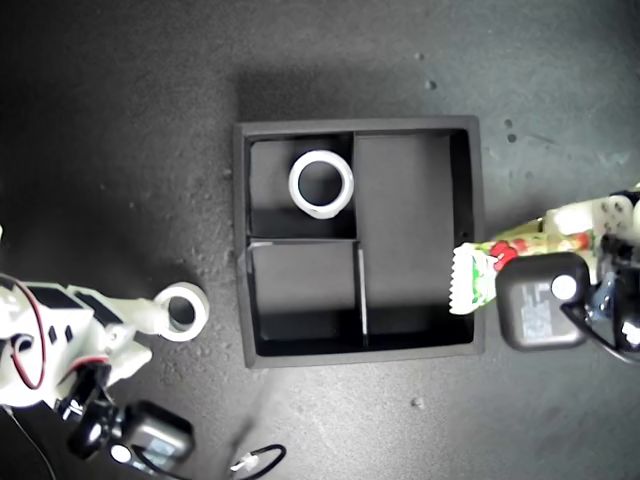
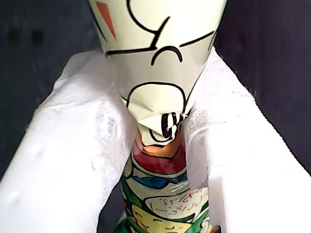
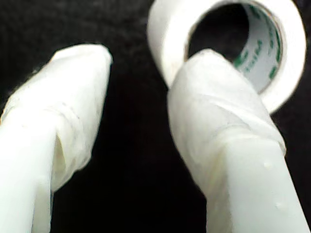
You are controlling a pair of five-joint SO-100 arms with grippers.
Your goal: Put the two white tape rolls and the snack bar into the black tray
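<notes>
The black tray (image 1: pixel 478 200) sits in the middle of the exterior view. One white tape roll (image 1: pixel 298 186) lies flat in its small far compartment on the exterior view's left. My first gripper (image 1: pixel 565 240) (image 2: pixel 160 131), at the exterior view's right, is shut on the snack bar (image 1: pixel 480 272) (image 2: pixel 160 58), whose crimped end reaches over the tray's wall on the exterior view's right. The other white tape roll (image 1: pixel 203 312) (image 3: pixel 277 58) lies on the dark surface to the exterior view's left of the tray. My second gripper (image 1: pixel 150 328) (image 3: pixel 141 68) is open, one fingertip (image 3: pixel 209 82) at that roll's rim.
The tray's second small compartment (image 1: pixel 300 285) and its long compartment (image 1: pixel 405 220) hold nothing. A loose wire with a white connector (image 1: pixel 250 462) lies near the exterior view's bottom edge. Each arm carries a black camera block (image 1: pixel 540 300).
</notes>
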